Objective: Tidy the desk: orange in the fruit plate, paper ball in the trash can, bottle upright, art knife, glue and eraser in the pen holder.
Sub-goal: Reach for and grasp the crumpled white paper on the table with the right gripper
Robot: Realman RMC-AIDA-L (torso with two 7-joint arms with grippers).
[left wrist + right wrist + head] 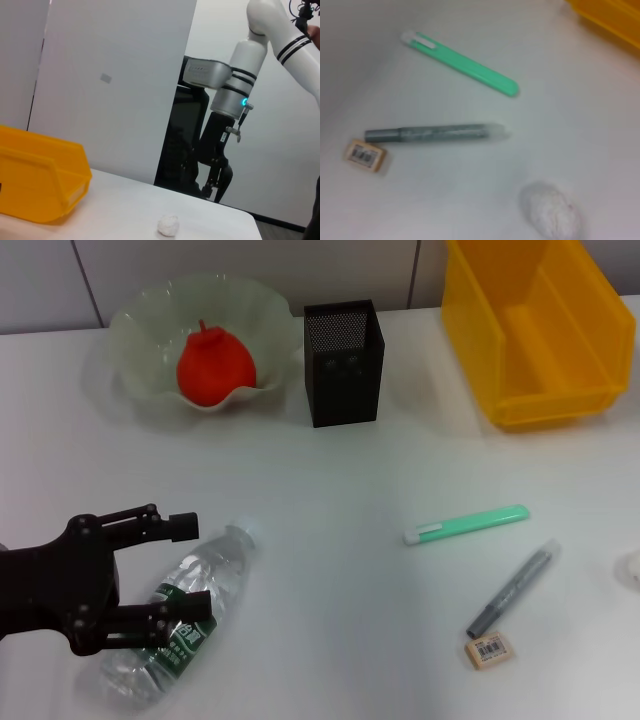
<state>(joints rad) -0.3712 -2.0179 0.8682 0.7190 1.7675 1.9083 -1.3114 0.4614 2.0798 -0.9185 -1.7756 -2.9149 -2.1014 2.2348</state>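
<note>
The orange [213, 365] rests in the pale green fruit plate [140, 320] at the back left. The clear bottle [185, 615] lies on its side at the front left. My left gripper [195, 568] is open and raised well above the table, not around the bottle. The green art knife [467, 524], grey glue stick [512, 590] and eraser [489, 649] lie on the table at the right. The paper ball [632, 568] shows at the right edge. My right gripper [212, 189] hangs above the table's right side, beyond the paper ball [168, 225].
The black mesh pen holder [343, 360] stands beside the plate. The yellow trash can [540, 330] is at the back right. The right wrist view looks down on the art knife [462, 64], glue [435, 134], eraser [366, 155] and paper ball [551, 210].
</note>
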